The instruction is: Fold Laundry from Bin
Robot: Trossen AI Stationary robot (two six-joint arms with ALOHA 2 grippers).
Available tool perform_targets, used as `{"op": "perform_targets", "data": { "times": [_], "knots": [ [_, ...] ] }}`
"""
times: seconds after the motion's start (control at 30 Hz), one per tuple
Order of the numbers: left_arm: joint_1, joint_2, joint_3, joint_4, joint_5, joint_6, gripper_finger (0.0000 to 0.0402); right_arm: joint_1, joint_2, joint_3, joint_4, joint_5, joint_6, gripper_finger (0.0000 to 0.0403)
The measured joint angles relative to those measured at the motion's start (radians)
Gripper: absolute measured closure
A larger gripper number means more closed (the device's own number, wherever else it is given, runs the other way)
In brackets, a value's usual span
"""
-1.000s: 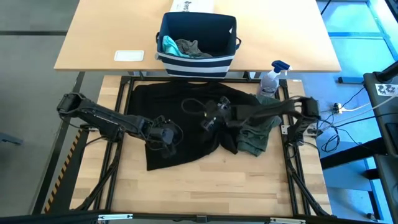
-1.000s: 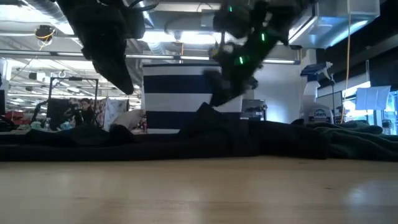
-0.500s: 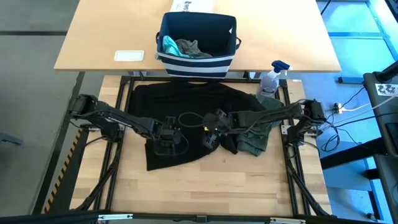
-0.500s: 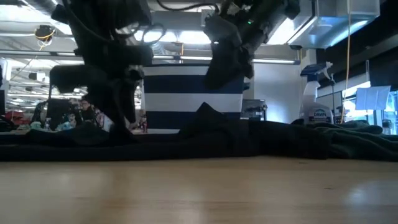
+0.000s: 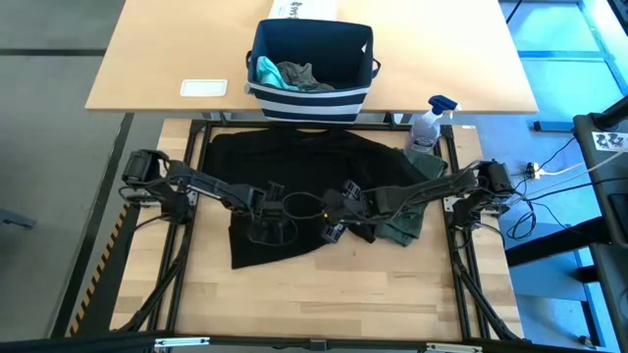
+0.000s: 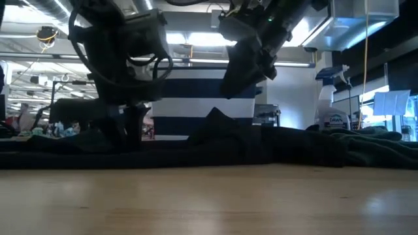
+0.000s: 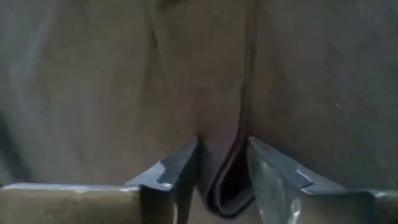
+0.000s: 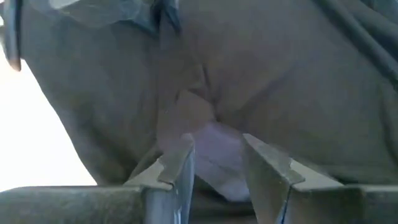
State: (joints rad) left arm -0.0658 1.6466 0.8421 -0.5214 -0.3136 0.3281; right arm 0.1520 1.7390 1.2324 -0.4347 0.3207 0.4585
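The large black T-shirt point(image 5: 294, 172) lies spread across the slatted table, rumpled along its near edge. Beside it on the right lies an olive-green piece point(image 5: 404, 224). My left gripper point(image 5: 267, 232) is down on the shirt's near left part, still open around a fold. My right gripper point(image 5: 332, 227) stands close beside it to the right, partly open and empty above the shirt, and in the low view it hangs higher point(image 6: 240, 75) than the left gripper point(image 6: 130, 134). The navy striped bin point(image 5: 312, 93) stands on the far table with a teal piece point(image 5: 265, 71) and a grey piece point(image 5: 299, 75) in it. My left gripper has a raised fold of the black T-shirt point(image 7: 219, 168) between its two open fingers point(image 7: 180, 171). The fingers come steeply from above. Around the fold the cloth lies flat on the table. My right gripper holds nothing, its two fingers apart above the black T-shirt point(image 8: 211, 134), slanting down from the table's right side. The cloth beyond the fingers spreads away slack.
A spray bottle point(image 5: 429, 123) stands at the table's far right corner. A white card point(image 5: 204, 87) and a white box point(image 5: 304, 8) lie on the far table by the bin. Bare wood point(image 5: 324, 294) stretches along the near edge.
My left gripper has sunk onto the shirt, rolled about its own axis, shifted a little toward the table's right, and set its open fingers around a fold. My right gripper has gone toward the near edge, holding nothing, and now stands close beside the left one.
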Motion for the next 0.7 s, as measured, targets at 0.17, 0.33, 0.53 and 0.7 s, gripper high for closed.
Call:
{"op": "perform_targets", "data": {
  "times": [0.17, 0.33, 0.53, 0.7],
  "knots": [
    [0.0, -0.041, 0.008, -0.001, -0.012, -0.046, 0.0358, 0.001, -0.001, 0.0, -0.076, -0.05, -0.064, 0.0274],
    [0.014, -0.151, 0.016, -0.017, 0.051, -0.169, 0.0395, 0.023, -0.01, 0.0, -0.075, -0.074, -0.136, 0.0274],
    [0.04, -0.268, 0.016, -0.052, 0.064, -0.325, 0.0398, 0.026, 0.013, 0.0, 0.009, -0.11, -0.177, 0.0274],
    [0.065, -0.326, 0.016, -0.055, 0.071, -0.411, 0.0399, 0.023, 0.031, 0.001, 0.093, -0.066, -0.204, 0.0266]
  ]
}}
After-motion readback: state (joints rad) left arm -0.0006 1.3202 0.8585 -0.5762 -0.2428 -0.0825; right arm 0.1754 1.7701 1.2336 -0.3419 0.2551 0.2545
